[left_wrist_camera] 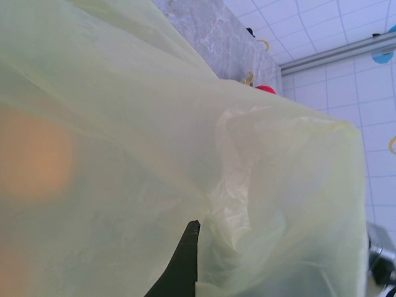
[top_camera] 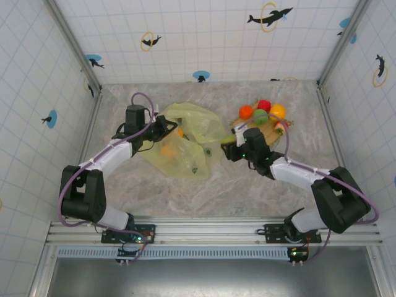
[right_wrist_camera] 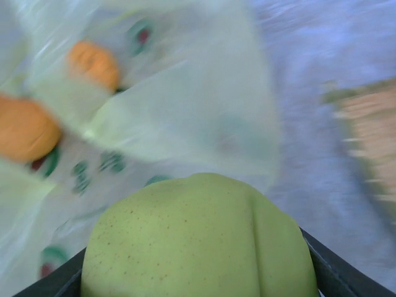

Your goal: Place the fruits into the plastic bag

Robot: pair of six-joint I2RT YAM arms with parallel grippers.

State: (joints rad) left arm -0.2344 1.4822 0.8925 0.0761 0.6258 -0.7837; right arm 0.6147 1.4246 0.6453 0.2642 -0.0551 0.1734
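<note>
While the green fruit (right_wrist_camera: pixel 198 247) sits pinched between the fingers of the right pincer (top_camera: pixel 231 147), just beside the right edge of the plastic bag (top_camera: pixel 192 139), the main danger is a release in the wrong place. The right wrist view is blurred, but it shows the bag's open mouth ahead of the fruit, between flaps of film. If the mouth does not face this side, the fruit would likely land on top of the bag and roll away across the surface (top_camera: pixel 247 185). Its glossy skin could also let it slide out of the grip early.

Two orange fruits (top_camera: pixel 167 149) already lie inside the bag. A nudge from the arriving fruit or pincer could drag the light film and tip them out.

The left pincer (top_camera: pixel 166 128) is at the bag's left edge. In its wrist view the film bunches at one dark fingertip (left_wrist_camera: pixel 187 253), which reads as a pinch on the bag, though the second finger is hidden. So thin a film could slip free, and the mouth would then collapse.

The other fruits (top_camera: pixel 264 105) rest on the woven mat (top_camera: pixel 267 131) to the right, close behind the right arm, where a careless swing back might scatter them.
</note>
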